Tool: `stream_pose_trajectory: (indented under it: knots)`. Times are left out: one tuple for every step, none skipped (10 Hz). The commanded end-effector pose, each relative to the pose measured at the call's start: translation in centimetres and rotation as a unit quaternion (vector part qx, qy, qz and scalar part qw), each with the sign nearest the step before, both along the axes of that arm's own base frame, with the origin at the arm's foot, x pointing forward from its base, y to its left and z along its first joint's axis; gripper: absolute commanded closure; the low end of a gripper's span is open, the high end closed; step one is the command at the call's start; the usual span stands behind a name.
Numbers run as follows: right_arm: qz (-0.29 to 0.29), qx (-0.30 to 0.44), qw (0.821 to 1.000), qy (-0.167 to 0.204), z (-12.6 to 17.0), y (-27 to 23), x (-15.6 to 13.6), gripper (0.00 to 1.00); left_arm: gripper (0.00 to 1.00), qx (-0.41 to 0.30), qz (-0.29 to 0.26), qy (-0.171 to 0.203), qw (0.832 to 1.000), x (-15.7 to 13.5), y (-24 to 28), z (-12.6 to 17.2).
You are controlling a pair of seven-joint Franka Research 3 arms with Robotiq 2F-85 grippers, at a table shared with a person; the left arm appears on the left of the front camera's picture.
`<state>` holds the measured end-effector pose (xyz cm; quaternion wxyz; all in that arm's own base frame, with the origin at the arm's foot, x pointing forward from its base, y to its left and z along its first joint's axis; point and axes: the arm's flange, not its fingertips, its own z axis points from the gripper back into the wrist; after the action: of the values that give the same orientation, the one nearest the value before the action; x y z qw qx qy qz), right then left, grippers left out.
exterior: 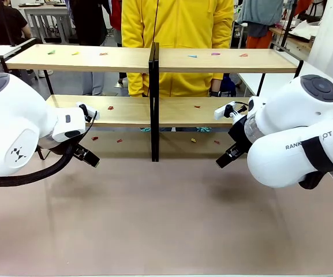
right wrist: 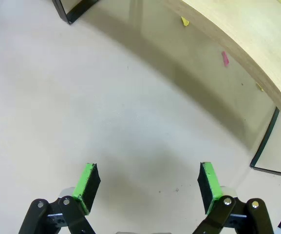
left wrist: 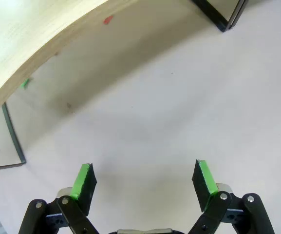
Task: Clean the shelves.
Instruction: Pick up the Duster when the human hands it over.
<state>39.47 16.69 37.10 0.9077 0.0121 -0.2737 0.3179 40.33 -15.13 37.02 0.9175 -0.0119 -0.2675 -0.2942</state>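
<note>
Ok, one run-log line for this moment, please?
left pincer: open, empty | right pincer: open, empty | two-tier light wooden shelves, black frame: coloured scraps on boards

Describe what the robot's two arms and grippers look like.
Both are rounded white shells with grey caps. The left arm carries a black cable loop and black emblem; the right arm has dark lettering and a black strap. The left gripper and right gripper are black with green pads.
</note>
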Motion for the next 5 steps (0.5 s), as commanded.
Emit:
stream_pose_trajectory:
  knots:
    - [0.0, 0.0, 1.0, 0.0, 0.0, 0.0, 0.0, 0.0, 0.0, 0.0, 0.0, 0.0, 1.0, 0.0, 0.0, 0.0]
    - [0.0, 0.0, 1.0, 0.0, 0.0, 0.0, 0.0, 0.0, 0.0, 0.0, 0.0, 0.0, 1.0, 0.0, 0.0, 0.0]
    - [0.018, 0.022, 0.999, 0.019, 1.4, -0.4, -0.9, 0.0, 0.0, -0.037, -0.05, 0.009, 0.998, -1.9, 0.8, 2.1]
    - [0.013, 0.05, 0.998, 0.046, 4.2, -1.5, -2.0, 0.0, 0.0, -0.072, -0.072, 0.011, 0.995, -4.3, 2.1, 5.6]
    - [-0.024, 0.079, 0.995, 0.061, 7.2, -2.8, -3.3, 0.0, 0.0, -0.079, -0.093, 0.015, 0.992, -7.2, 3.7, 8.6]
